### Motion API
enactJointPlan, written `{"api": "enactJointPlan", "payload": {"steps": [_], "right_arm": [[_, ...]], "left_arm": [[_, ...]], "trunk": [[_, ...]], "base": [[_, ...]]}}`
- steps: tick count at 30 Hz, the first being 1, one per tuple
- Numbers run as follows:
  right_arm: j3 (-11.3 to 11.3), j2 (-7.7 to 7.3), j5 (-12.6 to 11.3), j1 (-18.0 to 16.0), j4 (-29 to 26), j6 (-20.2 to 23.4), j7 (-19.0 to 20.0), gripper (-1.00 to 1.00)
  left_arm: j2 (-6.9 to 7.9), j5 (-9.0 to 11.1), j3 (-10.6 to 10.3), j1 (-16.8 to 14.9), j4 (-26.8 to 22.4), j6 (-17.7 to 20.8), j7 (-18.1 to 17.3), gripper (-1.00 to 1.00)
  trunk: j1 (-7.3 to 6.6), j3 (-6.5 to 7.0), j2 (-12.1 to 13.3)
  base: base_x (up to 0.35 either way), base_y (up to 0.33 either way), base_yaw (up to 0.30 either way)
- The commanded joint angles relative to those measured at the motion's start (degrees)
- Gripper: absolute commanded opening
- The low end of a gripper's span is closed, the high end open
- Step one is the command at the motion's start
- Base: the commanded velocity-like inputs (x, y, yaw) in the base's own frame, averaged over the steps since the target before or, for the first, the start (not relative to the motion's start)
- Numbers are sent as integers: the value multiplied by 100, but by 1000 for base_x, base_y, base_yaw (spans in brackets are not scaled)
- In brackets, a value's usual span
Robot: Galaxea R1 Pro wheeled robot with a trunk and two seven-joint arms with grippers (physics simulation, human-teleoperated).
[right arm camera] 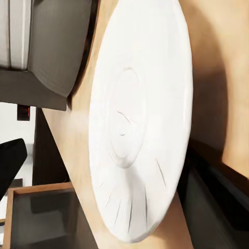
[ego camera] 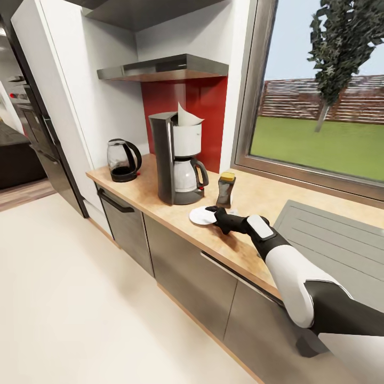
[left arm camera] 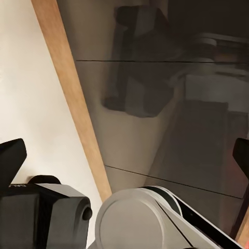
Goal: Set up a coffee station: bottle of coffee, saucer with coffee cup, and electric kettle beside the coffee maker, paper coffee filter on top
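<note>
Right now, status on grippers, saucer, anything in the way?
Right gripper at saucer, grip unclear. Saucer on countertop by coffee maker; bottle close behind. Left gripper fingers spread.

The saucer (right arm camera: 137, 119) lies flat on the countertop (right arm camera: 212, 62) directly ahead of the gripper, the coffee maker (right arm camera: 49, 46) base just beyond it.

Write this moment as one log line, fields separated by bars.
right gripper at saucer | saucer on countertop beside coffee maker | coffee cup not on saucer
</note>
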Motion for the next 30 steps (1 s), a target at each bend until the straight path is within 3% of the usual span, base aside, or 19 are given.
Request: {"api": "enactJointPlan", "payload": {"steps": [1, 7, 24, 30], "right_arm": [[-14, 0, 254, -1, 245, 22, 8, 100], [-14, 0, 254, -1, 245, 22, 8, 100], [-9, 4, 243, -1, 245, 35, 21, 100], [17, 9, 237, -1, 230, 46, 48, 100]], "left_arm": [[1, -25, 27, -2, -3, 61, -22, 100], [1, -25, 27, -2, -3, 58, -22, 100], [1, -25, 27, -2, -3, 49, -26, 100], [1, -25, 27, -1, -3, 59, -30, 100]], "trunk": [[0, -7, -2], [0, -7, -2], [0, -7, -2], [0, -7, -2]], "base": [[0, 0, 0], [-48, -31, 0], [-238, -167, 0], [-28, -1, 0]]}}
